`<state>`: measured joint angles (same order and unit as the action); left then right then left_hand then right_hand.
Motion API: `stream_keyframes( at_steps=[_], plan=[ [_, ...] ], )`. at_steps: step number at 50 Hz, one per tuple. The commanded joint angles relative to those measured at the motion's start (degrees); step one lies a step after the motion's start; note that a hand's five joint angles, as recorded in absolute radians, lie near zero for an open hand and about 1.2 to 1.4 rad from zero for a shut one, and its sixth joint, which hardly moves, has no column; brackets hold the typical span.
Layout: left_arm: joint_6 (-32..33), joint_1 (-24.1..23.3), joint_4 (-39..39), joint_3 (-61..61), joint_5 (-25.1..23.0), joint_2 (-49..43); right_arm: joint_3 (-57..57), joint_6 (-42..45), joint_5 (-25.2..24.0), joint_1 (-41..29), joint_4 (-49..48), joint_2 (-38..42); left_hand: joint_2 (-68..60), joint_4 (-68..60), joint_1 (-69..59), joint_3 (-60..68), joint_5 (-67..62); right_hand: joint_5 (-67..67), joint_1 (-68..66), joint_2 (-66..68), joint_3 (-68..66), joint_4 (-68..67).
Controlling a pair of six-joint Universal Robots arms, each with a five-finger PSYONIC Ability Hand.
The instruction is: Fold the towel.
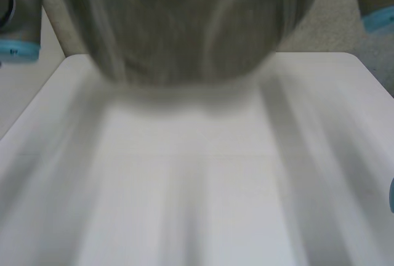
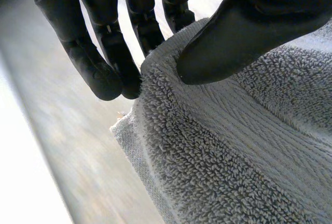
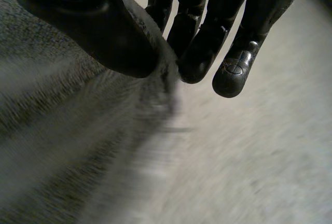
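The grey terry towel [image 1: 184, 26] hangs in the air above the far part of the white table [image 1: 197, 192], close to the head camera. In the left wrist view my left hand [image 2: 244, 32] pinches a towel [image 2: 223, 151] edge between its thumb and its fingers [image 2: 104, 73]. In the right wrist view my right hand [image 3: 104, 32] pinches the towel [image 3: 62, 146] edge the same way, thumb on one face and fingers [image 3: 202, 53] on the other. Both hands are lifted clear of the table.
My left arm's blue-capped joint [image 1: 15, 47] shows at the head view's left and my right arm's cap [image 1: 378, 16] at its right. A beige surface [image 1: 326, 26] lies beyond the table's far edge.
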<state>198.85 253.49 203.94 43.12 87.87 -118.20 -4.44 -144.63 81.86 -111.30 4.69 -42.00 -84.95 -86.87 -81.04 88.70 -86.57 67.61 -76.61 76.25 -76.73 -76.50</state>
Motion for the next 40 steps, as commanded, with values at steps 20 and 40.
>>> stream_keyframes(
  at_steps=[20, 40],
  plan=[
    [-4.53, 2.01, 14.65, 30.08, -3.83, -11.16, 43.43, 2.42, -5.13, 0.12, 1.37, 0.24, 4.95, 6.87, 1.04, -8.7, 16.57, 2.39, -3.39, 3.75, -3.27, -3.5],
    [-4.09, 6.57, 13.59, 51.78, -9.55, 3.12, 63.41, 3.75, -5.04, 2.93, 7.16, -18.53, 4.95, 6.87, 1.04, -8.7, 16.57, 2.39, -3.39, 3.75, -3.27, -3.5]
  ],
)
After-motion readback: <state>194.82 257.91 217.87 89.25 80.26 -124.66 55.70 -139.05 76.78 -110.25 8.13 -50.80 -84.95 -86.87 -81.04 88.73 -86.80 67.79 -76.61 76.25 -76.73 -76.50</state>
